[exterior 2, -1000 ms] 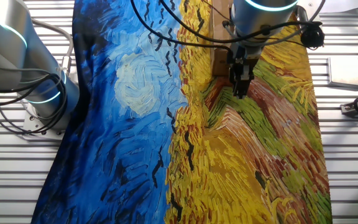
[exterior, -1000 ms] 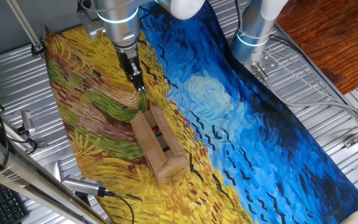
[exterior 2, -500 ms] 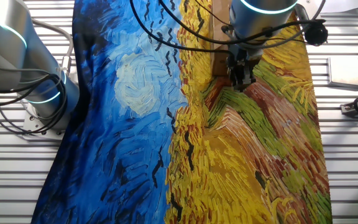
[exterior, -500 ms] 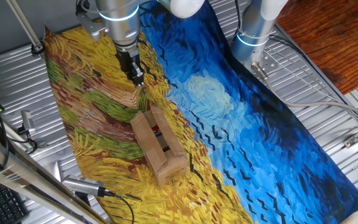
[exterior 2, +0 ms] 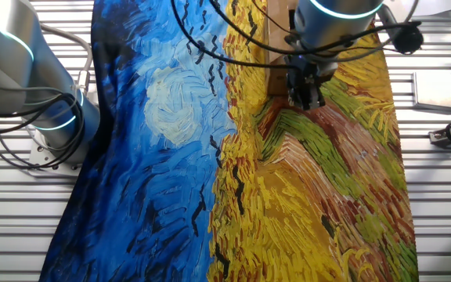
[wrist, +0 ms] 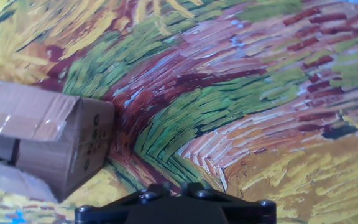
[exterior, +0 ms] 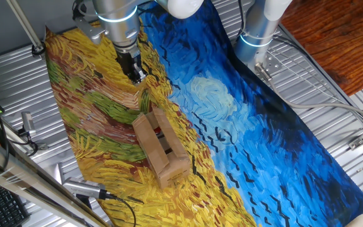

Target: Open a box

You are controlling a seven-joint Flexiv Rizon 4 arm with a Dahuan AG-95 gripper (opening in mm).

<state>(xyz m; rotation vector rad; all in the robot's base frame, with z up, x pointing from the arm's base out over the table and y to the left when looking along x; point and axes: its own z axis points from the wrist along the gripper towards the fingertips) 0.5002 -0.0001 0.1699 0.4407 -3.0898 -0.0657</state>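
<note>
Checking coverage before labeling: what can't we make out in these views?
- Gripper jaws: small in one fixed view and hard to make out, but they are shut.
- Box: mostly hidden by the arm and cables in the other fixed view.
- Box far end: cut off by the left edge in hand view.
- Box inside: dark gap between flaps, contents unreadable.

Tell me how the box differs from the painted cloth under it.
The box is plain brown cardboard; the cloth is swirled in blue, yellow and green. The box stands up off the surface as a small elongated block; the cloth lies flat and runs across the table. Both are untouched by the gripper.
</note>
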